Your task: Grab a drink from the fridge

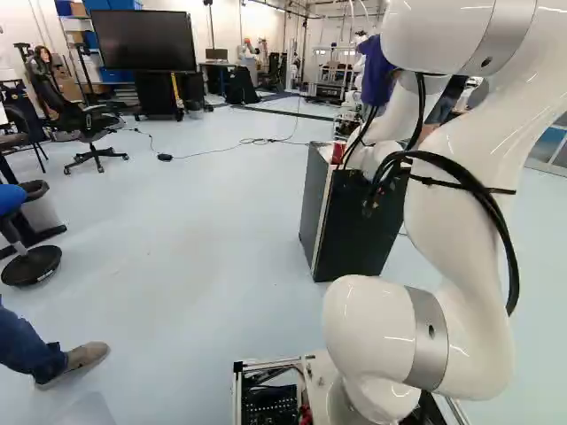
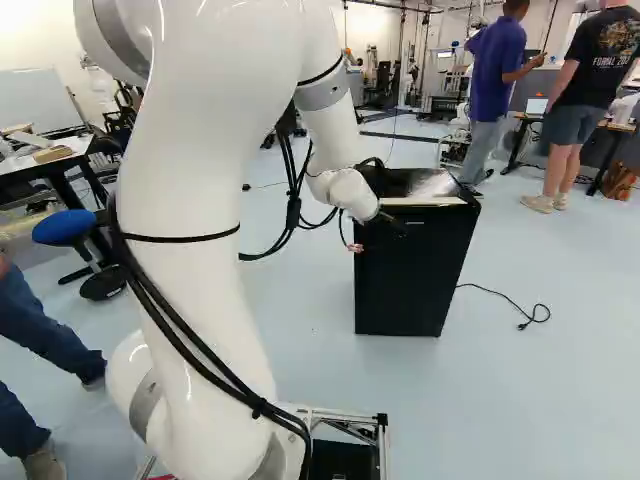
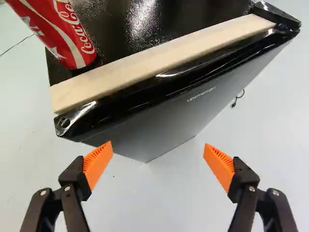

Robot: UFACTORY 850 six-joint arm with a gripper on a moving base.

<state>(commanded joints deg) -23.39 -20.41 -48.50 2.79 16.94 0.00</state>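
Where its front faces the robot, one black mini fridge (image 2: 415,275) looks shut, a single pale wooden strip (image 3: 164,58) lying along its top's near edge. One gripper (image 3: 158,151) stands wide, holding nothing. One red-and-white soda can (image 3: 72,34) is upright on the fridge top, just beside one end of the strip. Probably full, it should feel fairly weighty, smooth and slippery, its thin wall dentable; a gentle mid-body hold looks best.

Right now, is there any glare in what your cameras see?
Wrist view: bright glare on the fridge's black top, thin glints along its glossy front edge; right base view: a pale reflection on that top; left base view: small highlights on the white arm.
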